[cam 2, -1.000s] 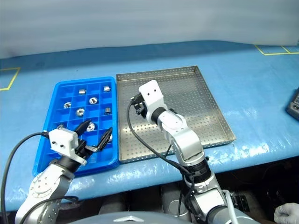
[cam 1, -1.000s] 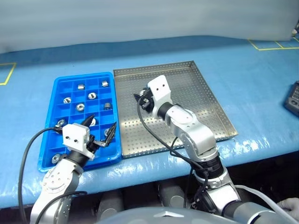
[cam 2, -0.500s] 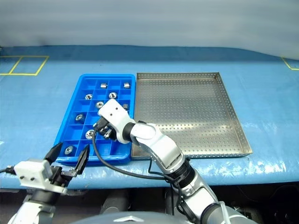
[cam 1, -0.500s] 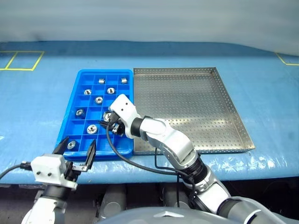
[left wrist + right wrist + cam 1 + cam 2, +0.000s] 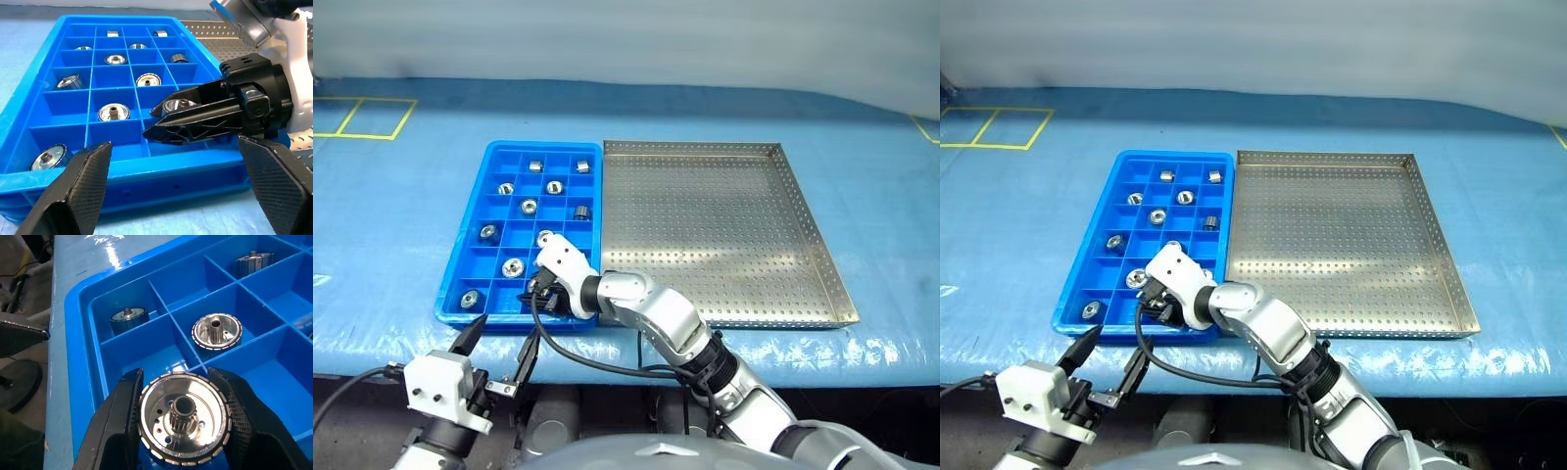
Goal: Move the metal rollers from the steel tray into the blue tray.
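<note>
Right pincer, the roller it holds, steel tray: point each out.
right pincer (image 5: pixel 183 418): right wrist view, midway between its fingertips.
held roller (image 5: pixel 195 399): right wrist view, shiny upper face.
steel tray (image 5: pixel 724 230): left eye view, bare perforated base.

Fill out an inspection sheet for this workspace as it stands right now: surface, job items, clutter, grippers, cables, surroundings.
Surface: blue-covered table, with yellow tape squares marked at its far left.
Job's things: steel tray has no rollers on its perforated base; blue tray sits against its left side, with metal rollers lying singly in several compartments.
Clutter: nothing seen.
Grippers: right gripper is shut on a roller, over the near compartments of the blue tray; left gripper is open and holds nothing, just off the table's near edge.
Cables: black cable loops from the right wrist under the arm; another runs to the left wrist.
Surroundings: pale wall behind the table.
</note>
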You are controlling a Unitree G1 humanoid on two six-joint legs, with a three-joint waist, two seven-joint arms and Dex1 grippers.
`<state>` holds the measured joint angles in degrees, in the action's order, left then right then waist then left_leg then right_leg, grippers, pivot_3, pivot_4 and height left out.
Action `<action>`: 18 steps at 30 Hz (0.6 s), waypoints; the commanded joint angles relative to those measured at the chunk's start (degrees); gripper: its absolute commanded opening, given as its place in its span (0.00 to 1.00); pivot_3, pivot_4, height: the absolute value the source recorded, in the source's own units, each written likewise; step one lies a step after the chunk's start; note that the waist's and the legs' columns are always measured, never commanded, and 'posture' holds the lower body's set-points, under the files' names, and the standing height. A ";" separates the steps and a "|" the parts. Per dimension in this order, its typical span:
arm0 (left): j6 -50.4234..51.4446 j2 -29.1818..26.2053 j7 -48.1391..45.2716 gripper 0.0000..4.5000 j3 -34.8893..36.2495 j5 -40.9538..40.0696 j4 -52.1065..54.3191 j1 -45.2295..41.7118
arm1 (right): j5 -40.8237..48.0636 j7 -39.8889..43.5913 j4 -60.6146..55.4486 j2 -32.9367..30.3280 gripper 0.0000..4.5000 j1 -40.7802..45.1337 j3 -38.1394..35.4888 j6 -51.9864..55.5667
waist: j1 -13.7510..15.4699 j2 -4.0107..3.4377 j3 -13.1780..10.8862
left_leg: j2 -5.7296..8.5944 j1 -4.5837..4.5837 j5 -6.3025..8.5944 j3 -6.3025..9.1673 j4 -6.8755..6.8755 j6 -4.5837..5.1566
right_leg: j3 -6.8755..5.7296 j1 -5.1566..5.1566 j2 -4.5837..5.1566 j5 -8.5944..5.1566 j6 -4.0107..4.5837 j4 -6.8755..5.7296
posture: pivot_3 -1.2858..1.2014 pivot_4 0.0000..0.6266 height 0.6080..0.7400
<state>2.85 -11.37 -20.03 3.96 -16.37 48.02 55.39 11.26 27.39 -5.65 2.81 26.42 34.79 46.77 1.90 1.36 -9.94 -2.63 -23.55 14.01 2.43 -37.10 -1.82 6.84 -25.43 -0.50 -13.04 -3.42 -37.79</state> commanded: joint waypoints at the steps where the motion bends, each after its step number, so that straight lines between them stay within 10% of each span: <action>1: -1.79 -0.05 0.21 1.00 -0.10 0.13 2.91 0.57 | 0.15 1.17 0.64 0.56 0.39 -0.79 1.75 0.19 | 0.11 0.00 0.01 | 0.00 0.01 0.00 0.00 -0.01 0.00 | 0.00 0.00 0.00 0.00 0.00 -0.01 | 0.65 0.24 1.00; 9: -1.59 -0.37 0.12 1.00 -0.49 -0.11 2.20 -0.57 | -0.08 2.04 0.30 0.34 0.89 -0.72 1.30 -0.03 | 0.19 0.00 0.02 | -0.01 0.02 0.01 -0.04 0.01 0.00 | 0.00 0.00 -0.01 -0.01 0.01 0.00 | 0.64 0.24 1.00; 18: 0.03 -2.40 -1.11 1.00 -0.12 -1.72 0.85 -4.94 | 3.28 5.84 -6.69 -1.13 0.89 -0.84 -2.96 -3.20 | -0.03 -0.02 0.01 | -0.02 0.01 0.04 -0.07 -0.02 0.02 | 0.00 0.00 -0.01 -0.01 0.01 -0.01 | 0.61 0.24 1.00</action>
<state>2.50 -13.39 -20.93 3.87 -17.15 47.99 51.17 12.30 31.19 -7.77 1.38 25.44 32.78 45.36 1.87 1.34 -9.93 -2.65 -23.54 14.06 2.37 -37.17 -1.80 6.84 -25.42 -0.51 -13.05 -3.41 -37.82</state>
